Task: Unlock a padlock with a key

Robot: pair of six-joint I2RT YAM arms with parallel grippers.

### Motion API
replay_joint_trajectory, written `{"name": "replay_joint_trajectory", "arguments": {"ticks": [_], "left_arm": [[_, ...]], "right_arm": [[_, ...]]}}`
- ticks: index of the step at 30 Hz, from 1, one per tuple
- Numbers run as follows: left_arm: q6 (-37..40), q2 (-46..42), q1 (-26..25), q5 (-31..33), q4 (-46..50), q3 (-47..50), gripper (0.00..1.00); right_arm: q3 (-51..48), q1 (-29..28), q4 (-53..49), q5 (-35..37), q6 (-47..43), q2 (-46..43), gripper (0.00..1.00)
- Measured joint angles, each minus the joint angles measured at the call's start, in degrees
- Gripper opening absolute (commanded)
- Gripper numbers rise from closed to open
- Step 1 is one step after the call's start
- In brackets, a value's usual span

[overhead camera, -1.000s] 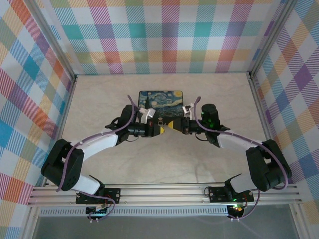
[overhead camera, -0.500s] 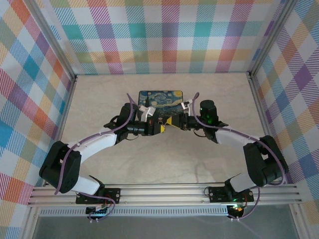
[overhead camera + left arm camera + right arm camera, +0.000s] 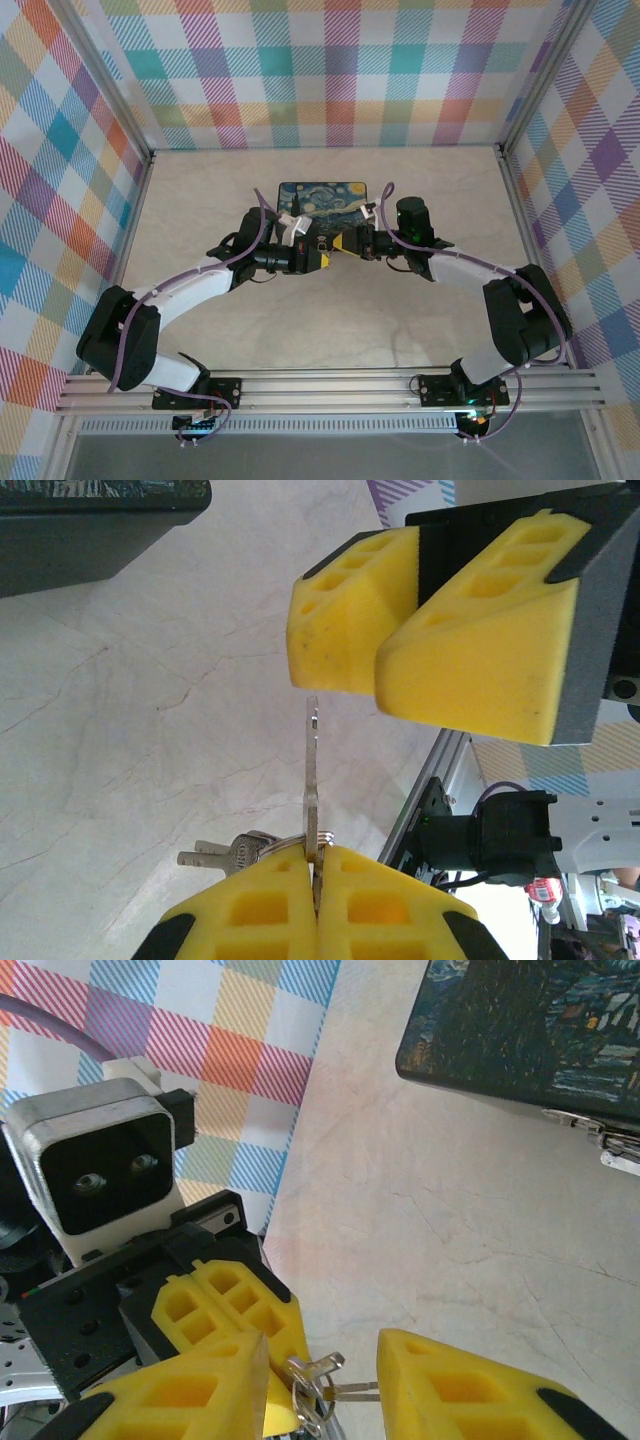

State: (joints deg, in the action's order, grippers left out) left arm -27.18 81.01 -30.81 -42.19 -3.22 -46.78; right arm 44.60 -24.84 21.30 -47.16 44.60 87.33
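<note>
Lying shut on the table (image 3: 200,200), the starry-lidded tin (image 3: 322,196) hides whatever it holds. Just in front of it both arms reach inward, fingertips nearly meeting. The left gripper (image 3: 318,855) is pressed together on the key (image 3: 311,765), spare keys (image 3: 235,852) hanging beside its tips. The blade points at the right gripper (image 3: 322,1352), whose fingers stand spread. A small silvery piece (image 3: 590,1128) at the tin's edge is cut off; whether it is the padlock I cannot tell.
</note>
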Motion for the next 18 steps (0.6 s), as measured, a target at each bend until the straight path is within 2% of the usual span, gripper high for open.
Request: {"name": "replay_joint_trajectory", "arguments": {"ticks": [12, 15, 18], "left_arm": [[0.00, -0.26, 0.26, -0.57, 0.15, 0.00, 0.00], [0.00, -0.31, 0.26, -1.14, 0.15, 0.00, 0.00], [0.00, -0.52, 0.26, -1.40, 0.72, 0.00, 0.00]], "right_arm": [[-0.13, -1.44, 1.27, -1.57, 0.33, 1.11, 0.36], [-0.13, -2.25, 2.51, -1.60, 1.01, 2.69, 0.32], [-0.13, -2.51, 3.78, -1.57, 2.05, 4.15, 0.23]]}}
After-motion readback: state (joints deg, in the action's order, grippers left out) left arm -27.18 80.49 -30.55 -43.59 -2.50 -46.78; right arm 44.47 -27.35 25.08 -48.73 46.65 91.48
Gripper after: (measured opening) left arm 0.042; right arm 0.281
